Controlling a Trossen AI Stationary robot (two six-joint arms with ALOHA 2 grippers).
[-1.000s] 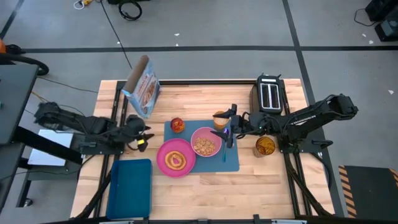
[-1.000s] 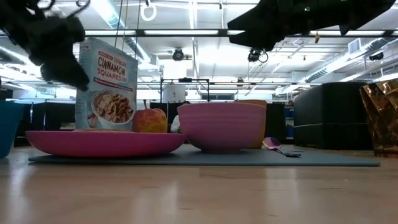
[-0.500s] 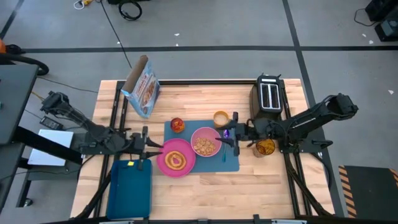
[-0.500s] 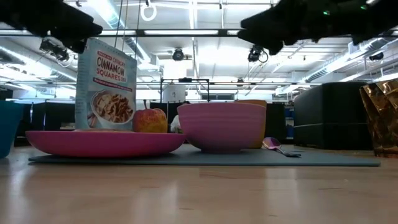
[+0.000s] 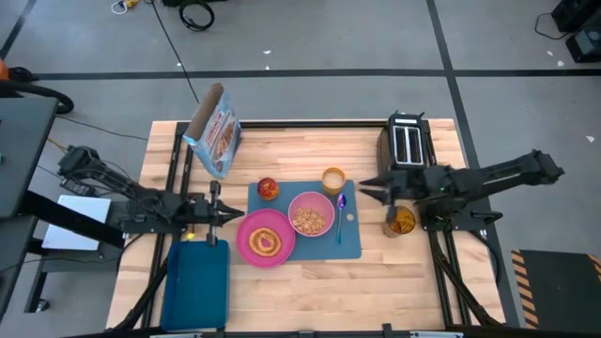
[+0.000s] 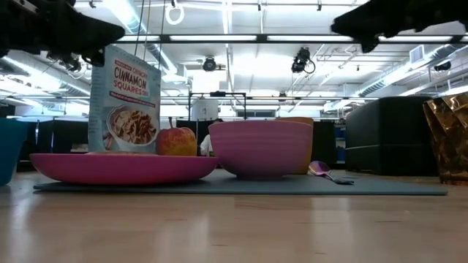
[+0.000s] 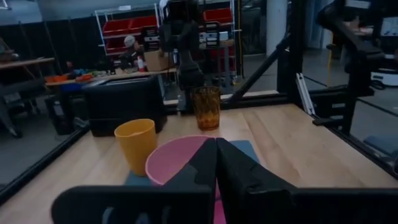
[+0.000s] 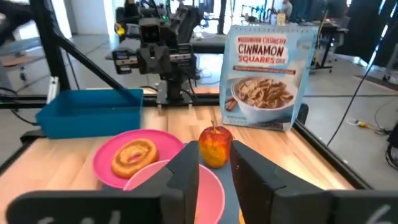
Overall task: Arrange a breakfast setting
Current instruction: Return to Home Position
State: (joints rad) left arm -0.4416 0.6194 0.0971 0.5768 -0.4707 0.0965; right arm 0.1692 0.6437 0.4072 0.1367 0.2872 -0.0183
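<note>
The left gripper [image 5: 218, 208] is hovering just beside the pink plate [image 5: 246, 235], jaws pressed together, while the right gripper [image 5: 368, 192] is hanging near the orange cup [image 5: 333, 178], jaws slightly parted.

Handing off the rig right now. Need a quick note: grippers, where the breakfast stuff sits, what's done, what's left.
Left gripper: shut, empty, left of the pink plate.
Right gripper: open, empty, right of the orange cup.
On the blue placemat: plate with a bagel, pink bowl holding cereal, spoon right of it, cup and red apple along the far edge.
Cereal box stands off the mat, far left.
Setting looks done; left: park both arms.
</note>
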